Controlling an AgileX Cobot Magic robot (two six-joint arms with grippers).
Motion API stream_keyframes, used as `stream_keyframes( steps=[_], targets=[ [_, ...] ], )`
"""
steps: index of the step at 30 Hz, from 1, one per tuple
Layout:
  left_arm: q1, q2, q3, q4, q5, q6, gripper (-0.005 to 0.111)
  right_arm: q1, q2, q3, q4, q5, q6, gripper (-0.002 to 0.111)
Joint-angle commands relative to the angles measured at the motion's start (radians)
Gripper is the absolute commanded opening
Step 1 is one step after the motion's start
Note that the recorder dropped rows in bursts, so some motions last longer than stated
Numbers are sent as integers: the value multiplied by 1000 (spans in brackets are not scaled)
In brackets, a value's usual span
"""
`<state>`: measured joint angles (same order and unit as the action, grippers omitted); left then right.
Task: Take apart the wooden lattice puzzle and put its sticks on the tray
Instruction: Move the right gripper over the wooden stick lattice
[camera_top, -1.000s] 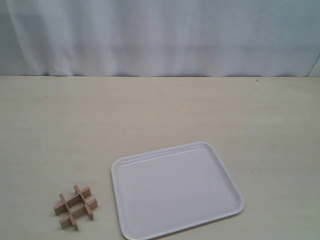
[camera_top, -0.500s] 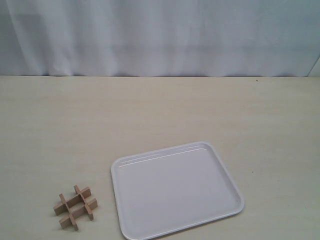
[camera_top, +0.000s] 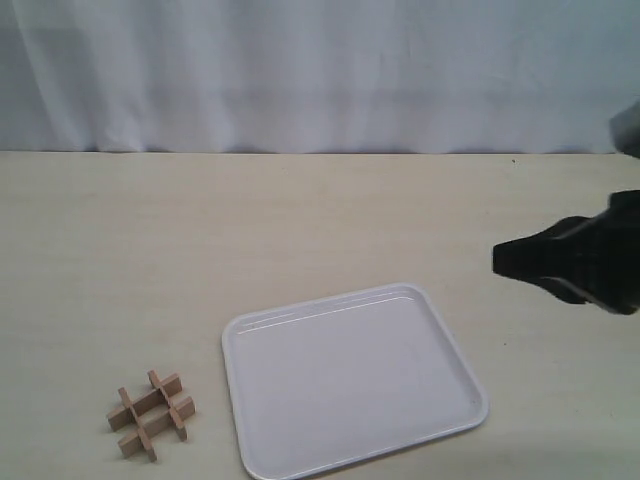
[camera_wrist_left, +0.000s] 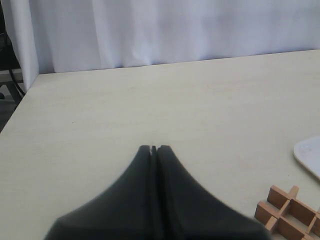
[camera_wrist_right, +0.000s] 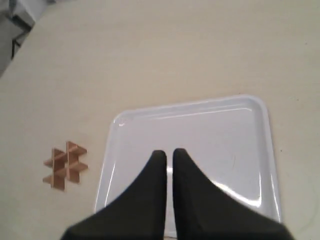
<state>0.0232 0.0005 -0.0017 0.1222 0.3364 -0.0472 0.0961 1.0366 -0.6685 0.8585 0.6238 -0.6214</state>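
Puzzle (camera_top: 152, 415): assembled, lying flat on the bench (camera_top: 300, 220), just left of the tray (camera_top: 350, 375), apart from it.
Left fingers (camera_wrist_left: 142, 170): pressed together, holding nothing, well away from the puzzle.
Right fingers (camera_wrist_right: 157, 167): closed, holding nothing, raised off the tray's right side.

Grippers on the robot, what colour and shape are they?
Both are plain matte black. The left gripper is two smooth pieces, wide at the back and curving in to narrow, blunt tips, like a beak. The right gripper has the same shape. No cables, stickers or markings show on either.
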Motion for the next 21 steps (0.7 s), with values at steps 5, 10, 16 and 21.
stream_keyframes(
  steps=[5,10,16,21],
  targets=[
    [-1,0,2,-2,-14,-3,0,354,247,-206,-515,16,420,4],
    [-1,0,2,-2,-14,-3,0,530,393,-334,-669,87,532,4],
    [-1,0,2,-2,-14,-3,0,660,552,-471,-694,202,536,4],
    [-1,0,2,-2,-14,-3,0,749,670,-554,-706,233,536,4]
  ],
)
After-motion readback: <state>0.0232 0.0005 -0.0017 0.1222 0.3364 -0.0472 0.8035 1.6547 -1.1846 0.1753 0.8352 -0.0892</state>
